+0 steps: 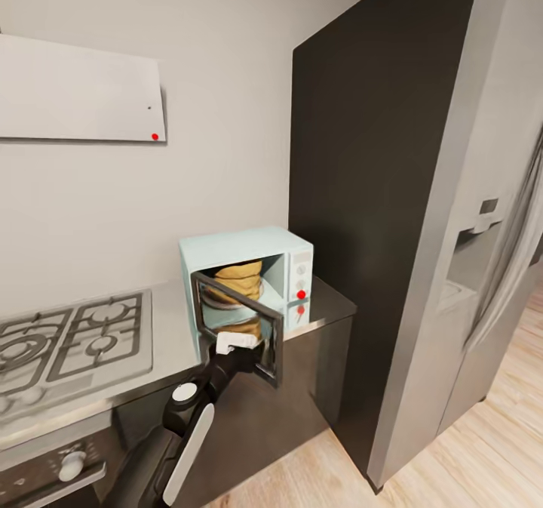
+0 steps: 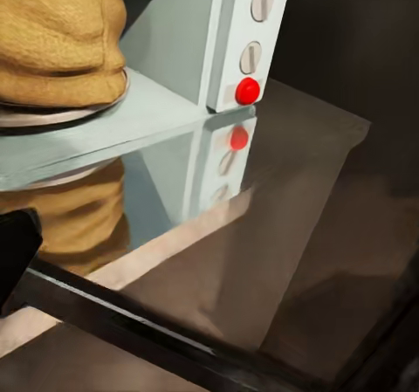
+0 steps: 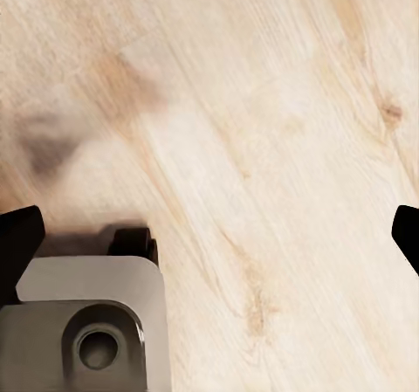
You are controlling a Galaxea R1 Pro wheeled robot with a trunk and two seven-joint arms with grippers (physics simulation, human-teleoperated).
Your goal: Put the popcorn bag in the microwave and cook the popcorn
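Note:
The mint-blue microwave (image 1: 280, 255) stands on the steel-grey countertop (image 1: 170, 334) with its dark-framed door (image 1: 260, 342) swung out towards me. The tan popcorn bag (image 1: 238, 280) sits upright inside it on the round turntable plate (image 2: 87, 113); the bag (image 2: 54, 43) also mirrors in the shiny countertop. Two knobs and a red light (image 2: 248, 90) mark the microwave's panel. My left gripper (image 1: 237, 342) is at the door's outer edge, open, one dark fingertip (image 2: 16, 254) showing beside the door frame. My right gripper (image 3: 209, 235) hangs open over the wood floor, holding nothing.
A gas hob (image 1: 68, 338) lies left of the microwave, with an oven knob (image 1: 72, 465) below it and a white hood (image 1: 75, 89) above. A tall dark cabinet (image 1: 369, 191) and a steel fridge (image 1: 483, 266) stand close on the right. Light wood floor (image 1: 467, 455) lies in front.

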